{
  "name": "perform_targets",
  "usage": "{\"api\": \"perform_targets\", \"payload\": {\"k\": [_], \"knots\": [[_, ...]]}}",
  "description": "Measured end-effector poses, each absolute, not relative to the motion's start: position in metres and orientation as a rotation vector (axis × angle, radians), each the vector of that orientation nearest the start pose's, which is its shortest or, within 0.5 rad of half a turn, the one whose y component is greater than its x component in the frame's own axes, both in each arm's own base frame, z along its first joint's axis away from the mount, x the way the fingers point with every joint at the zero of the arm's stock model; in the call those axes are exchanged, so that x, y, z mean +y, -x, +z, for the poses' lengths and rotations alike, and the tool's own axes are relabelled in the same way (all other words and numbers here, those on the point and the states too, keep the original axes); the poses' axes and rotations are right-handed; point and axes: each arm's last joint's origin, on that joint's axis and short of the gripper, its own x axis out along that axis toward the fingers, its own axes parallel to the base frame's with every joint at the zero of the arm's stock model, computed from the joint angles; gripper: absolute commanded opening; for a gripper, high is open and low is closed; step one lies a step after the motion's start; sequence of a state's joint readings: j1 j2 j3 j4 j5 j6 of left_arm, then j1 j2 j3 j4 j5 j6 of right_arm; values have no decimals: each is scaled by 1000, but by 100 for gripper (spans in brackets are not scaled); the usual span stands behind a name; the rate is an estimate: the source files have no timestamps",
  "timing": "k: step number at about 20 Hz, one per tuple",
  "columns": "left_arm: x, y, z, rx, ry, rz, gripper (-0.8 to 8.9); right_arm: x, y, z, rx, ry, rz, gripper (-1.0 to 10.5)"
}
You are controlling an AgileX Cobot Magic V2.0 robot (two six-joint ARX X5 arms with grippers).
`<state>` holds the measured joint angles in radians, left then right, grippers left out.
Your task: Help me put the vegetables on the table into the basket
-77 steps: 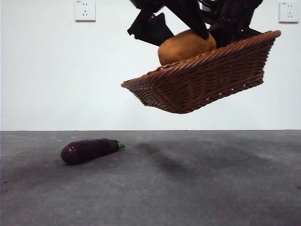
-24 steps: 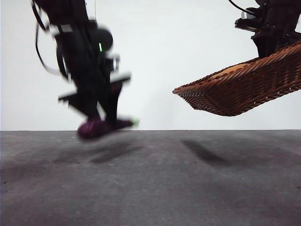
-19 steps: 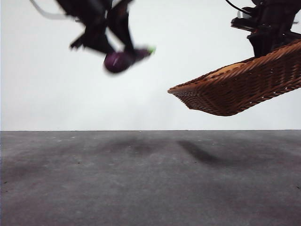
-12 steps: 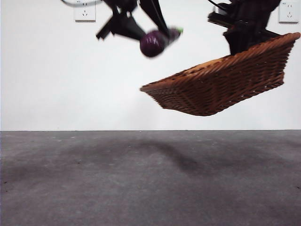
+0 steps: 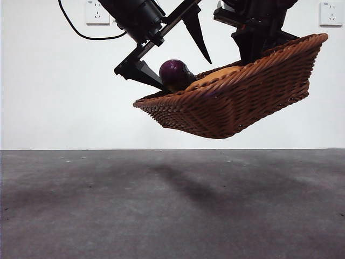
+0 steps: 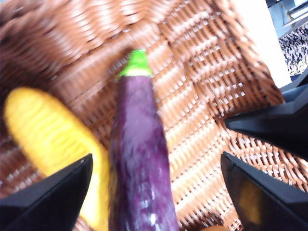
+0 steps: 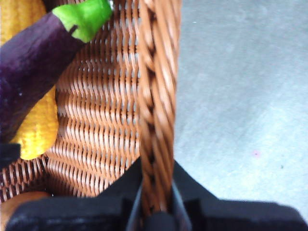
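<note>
Front view showing the basket (image 5: 237, 102) hanging tilted above the tabletop (image 5: 172, 205), right tool (image 7: 156, 211) clamping its rim. Left tool (image 6: 156, 187) gaping wide around the eggplant (image 6: 139, 163), seemingly lying beside the corn (image 6: 53, 139) inside.

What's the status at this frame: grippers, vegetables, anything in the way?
Left gripper open over the basket, eggplant released inside beside the corn. Right gripper shut on basket rim, holding it aloft, tilted. Potato inside. Nothing blocking.
</note>
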<state>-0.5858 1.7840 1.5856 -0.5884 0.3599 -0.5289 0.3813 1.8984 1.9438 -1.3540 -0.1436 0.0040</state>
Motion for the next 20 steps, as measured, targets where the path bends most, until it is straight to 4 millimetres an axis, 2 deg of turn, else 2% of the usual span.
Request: {"api": "perform_targets", "payload": {"k": [3, 5, 8, 10, 12, 13, 15, 18, 20], "knots": [[-225, -320, 315, 983, 376, -671, 446, 137, -346, 331, 1313, 144, 433, -10], [-216, -309, 339, 894, 363, -668, 446, 130, -349, 331, 1314, 129, 416, -10], [-199, -285, 370, 810, 297, -691, 445, 112, -355, 331, 1315, 98, 377, -10], [-186, -265, 382, 819, 196, -713, 439, 97, -362, 327, 1326, 52, 388, -10], [-175, -250, 388, 819, 67, -721, 433, 81, -376, 314, 1339, -5, 408, -10], [-170, -245, 388, 838, 5, -708, 352, 72, -385, 305, 1346, -28, 400, -10], [-163, -236, 382, 915, -107, -662, -29, 53, -402, 285, 1346, -102, 432, -10], [-157, -230, 378, 972, -192, -628, -2, 22, -423, 261, 1276, -291, 621, -10], [-158, -227, 378, 979, -206, -637, -1, 7, -431, 247, 1266, -350, 634, -10]]}}
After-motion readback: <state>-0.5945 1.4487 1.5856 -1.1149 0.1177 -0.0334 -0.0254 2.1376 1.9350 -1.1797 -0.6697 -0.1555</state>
